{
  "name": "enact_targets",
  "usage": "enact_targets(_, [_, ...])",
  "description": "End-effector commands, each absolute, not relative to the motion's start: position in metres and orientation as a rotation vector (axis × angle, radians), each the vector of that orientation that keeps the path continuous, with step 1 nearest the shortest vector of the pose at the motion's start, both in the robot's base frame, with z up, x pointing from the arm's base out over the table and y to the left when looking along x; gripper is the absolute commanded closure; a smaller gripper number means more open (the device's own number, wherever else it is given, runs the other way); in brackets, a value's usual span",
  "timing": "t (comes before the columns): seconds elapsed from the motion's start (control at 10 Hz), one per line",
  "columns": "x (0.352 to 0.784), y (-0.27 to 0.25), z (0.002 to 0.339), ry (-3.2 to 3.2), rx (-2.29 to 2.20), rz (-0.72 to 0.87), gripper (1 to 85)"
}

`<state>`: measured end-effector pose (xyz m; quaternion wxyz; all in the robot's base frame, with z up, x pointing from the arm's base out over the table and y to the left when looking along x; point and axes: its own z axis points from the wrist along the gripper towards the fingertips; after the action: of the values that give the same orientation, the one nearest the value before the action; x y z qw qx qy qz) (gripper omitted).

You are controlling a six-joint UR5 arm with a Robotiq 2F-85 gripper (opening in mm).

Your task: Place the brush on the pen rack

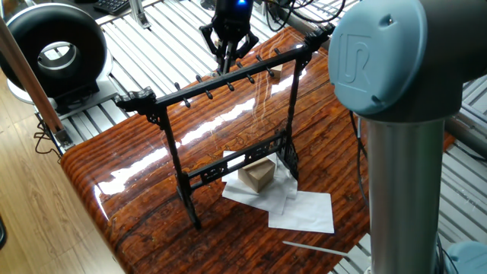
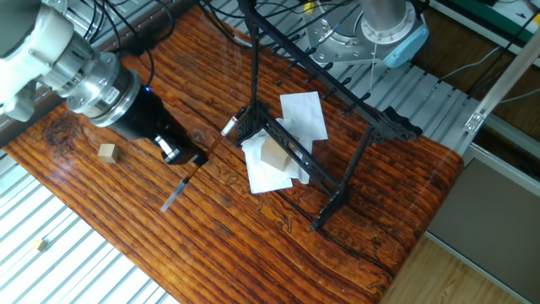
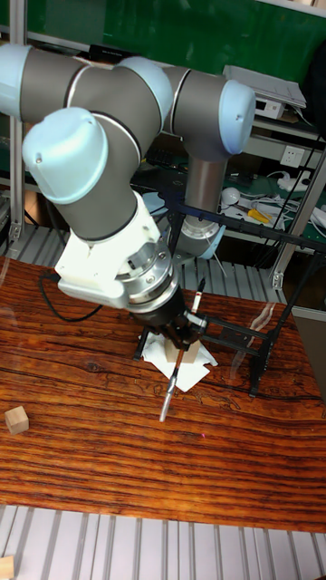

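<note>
The brush (image 2: pixel 201 165) is a slim reddish-brown stick, and my gripper (image 2: pixel 184 157) is shut on its middle. It hangs tilted above the table, one end toward the pen rack (image 2: pixel 314 78) and the greyish end (image 2: pixel 170 203) low and away from it. In the tall fixed view the brush (image 3: pixel 177 372) points steeply down out of the gripper (image 3: pixel 185 333), just in front of the rack (image 3: pixel 246 224). The black rack (image 1: pixel 221 82) stands upright mid-table with small pegs along its top bar. Behind that bar is the gripper (image 1: pixel 227 62), and the brush itself is hard to make out there.
A tan block (image 2: pixel 272 154) lies on white paper sheets (image 2: pixel 302 114) under the rack. A small wooden cube (image 2: pixel 106 152) sits on the table behind the gripper. A pale thin rod (image 1: pixel 312 249) lies near the table edge. The arm's grey base column (image 1: pixel 399 190) stands close by.
</note>
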<state>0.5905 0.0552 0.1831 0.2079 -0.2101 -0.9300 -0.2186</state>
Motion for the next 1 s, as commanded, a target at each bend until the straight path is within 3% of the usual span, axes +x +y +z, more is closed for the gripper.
enact_targets(0.0, [0.588,0.066,0.206,-2.547,-0.586,-0.688,84.7])
enact_targets(0.9, [0.579,0.081,0.232,-2.543,-0.587,-0.746,84.7])
